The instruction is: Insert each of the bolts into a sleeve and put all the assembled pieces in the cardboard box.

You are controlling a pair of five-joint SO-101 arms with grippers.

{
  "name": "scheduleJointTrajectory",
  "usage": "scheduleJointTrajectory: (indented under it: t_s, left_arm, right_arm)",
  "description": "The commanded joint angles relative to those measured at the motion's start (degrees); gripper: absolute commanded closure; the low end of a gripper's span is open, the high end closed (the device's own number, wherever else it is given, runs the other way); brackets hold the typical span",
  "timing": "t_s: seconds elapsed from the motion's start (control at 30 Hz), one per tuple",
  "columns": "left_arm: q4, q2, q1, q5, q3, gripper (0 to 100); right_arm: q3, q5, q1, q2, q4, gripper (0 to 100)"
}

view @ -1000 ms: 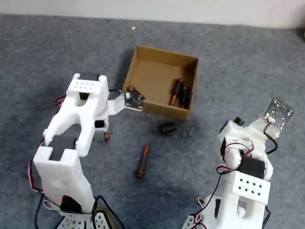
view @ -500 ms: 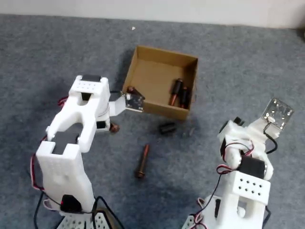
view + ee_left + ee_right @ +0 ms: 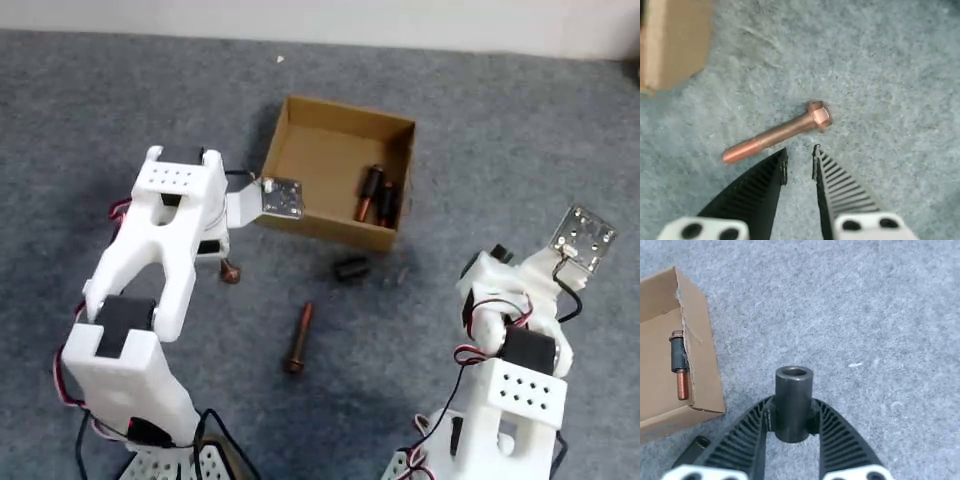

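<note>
Gripping an upright dark sleeve (image 3: 793,397), the right jaws hover toward the worktop's (image 3: 500,130) right edge. The left jaws, slightly parted and empty, hang over a copper bolt (image 3: 777,134) lying near the box's (image 3: 330,228) front left corner.

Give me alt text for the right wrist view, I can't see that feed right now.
The right gripper holds a dark sleeve, its open end pointing out past the fingertips, over grey carpet. Nearby, a corner of the cardboard box shows one bolt-and-sleeve piece inside, and a second sleeve lies on the carpet.
</note>
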Motion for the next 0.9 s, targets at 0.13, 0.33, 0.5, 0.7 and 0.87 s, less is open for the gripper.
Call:
scheduleJointTrajectory:
  t_s: [0.13, 0.33, 0.5, 0.7, 0.87]
  left_arm:
    - [-2.11, -2.07, -0.31, -5.8, -1.45, 88]
    - [-7.74, 1.63, 0.04, -5.89, -1.45, 88]
    - [-8.7, 3.74, -0.31, -9.49, -1.45, 86]
    - [-8.44, 4.0, -1.27, -12.92, -1.36, 85]
    - [-8.35, 4.62, -0.04, -13.1, -0.75, 85]
  right_arm:
    - [-0.75, 0.79, 0.4, -1.45, -1.54, 99.3]
    - [-0.75, 0.79, 0.4, -1.45, -1.54, 99.3]
    - [-0.75, 0.79, 0.4, -1.45, -1.54, 99.3]
    - [-0.84, 0.79, 0.4, -1.54, -1.54, 99.3]
    - [-0.84, 0.79, 0.4, -1.54, -1.54, 99.3]
